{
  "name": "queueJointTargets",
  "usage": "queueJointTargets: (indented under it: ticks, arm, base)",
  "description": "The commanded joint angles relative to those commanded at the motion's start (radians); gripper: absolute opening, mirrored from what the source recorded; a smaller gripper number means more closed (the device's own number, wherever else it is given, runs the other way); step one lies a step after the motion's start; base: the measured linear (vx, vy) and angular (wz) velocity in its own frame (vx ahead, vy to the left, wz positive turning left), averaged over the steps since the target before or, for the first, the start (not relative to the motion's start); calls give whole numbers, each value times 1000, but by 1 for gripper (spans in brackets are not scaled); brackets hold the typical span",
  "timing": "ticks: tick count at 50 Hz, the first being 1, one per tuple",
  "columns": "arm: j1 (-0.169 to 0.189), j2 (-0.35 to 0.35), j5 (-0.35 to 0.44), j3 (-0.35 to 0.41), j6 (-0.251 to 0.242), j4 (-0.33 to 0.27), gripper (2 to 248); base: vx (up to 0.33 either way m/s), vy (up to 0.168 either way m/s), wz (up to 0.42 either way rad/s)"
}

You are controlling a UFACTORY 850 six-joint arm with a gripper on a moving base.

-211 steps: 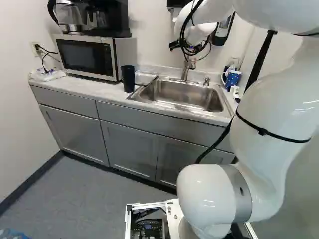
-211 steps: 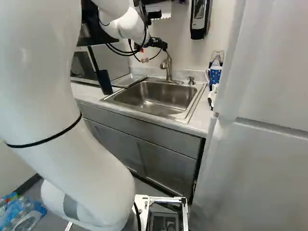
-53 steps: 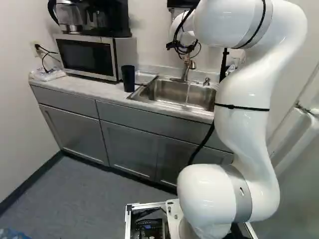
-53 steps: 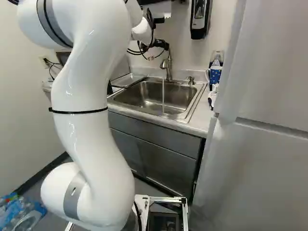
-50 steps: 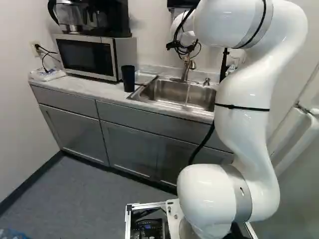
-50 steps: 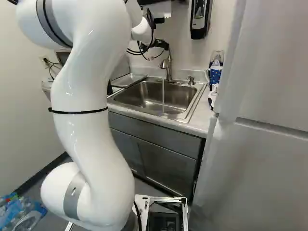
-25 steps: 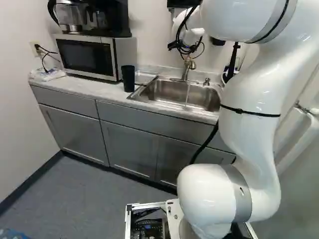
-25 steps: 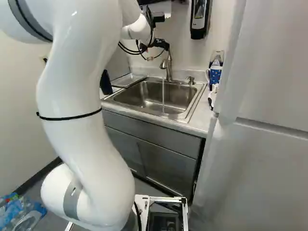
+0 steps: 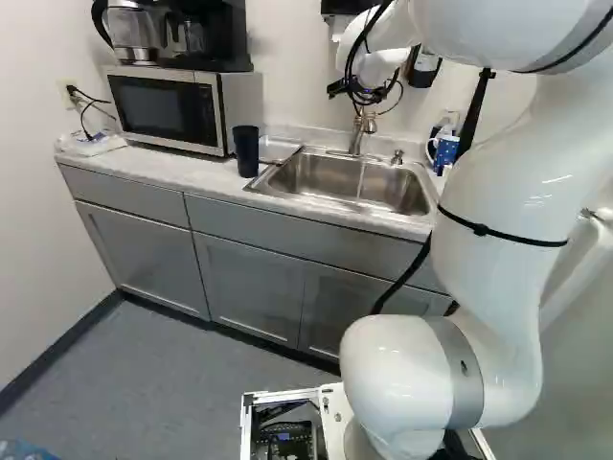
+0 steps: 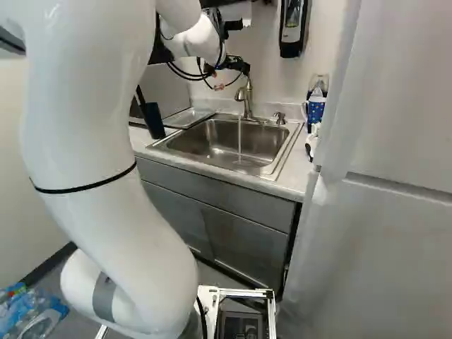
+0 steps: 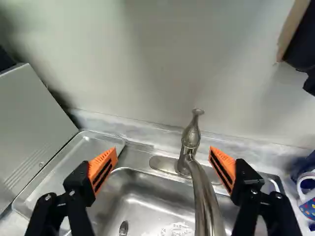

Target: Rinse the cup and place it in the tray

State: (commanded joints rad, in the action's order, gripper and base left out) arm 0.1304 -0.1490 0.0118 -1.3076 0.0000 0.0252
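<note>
Right base view | jaws (image 10: 244, 67) spread wide near faucet (image 10: 248, 99) | dark cup (image 9: 246, 151) well apart to their left

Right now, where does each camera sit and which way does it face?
Left base view: on the base, behind the arm and to its left, facing ahead and down at the sink; the arm fills its right side.
Right base view: behind the arm and to its right, facing the same sink; the arm fills its left side.
Wrist view: on the wrist, looking along the open gripper at the faucet.
All three share the sink, faucet and metal tray.
</note>
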Motion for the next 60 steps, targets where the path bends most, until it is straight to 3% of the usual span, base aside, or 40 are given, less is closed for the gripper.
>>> queueJointTargets:
  ticks: [34, 53, 60]
  arm:
    - [55, 156, -35, 162, 0, 0, 247]
    - [82, 245, -180, 248, 0, 0, 247]
    - [82, 246, -252, 250, 0, 0, 247]
  base:
    - [0, 0, 0]
    - [0, 0, 0]
    - [0, 0, 0]
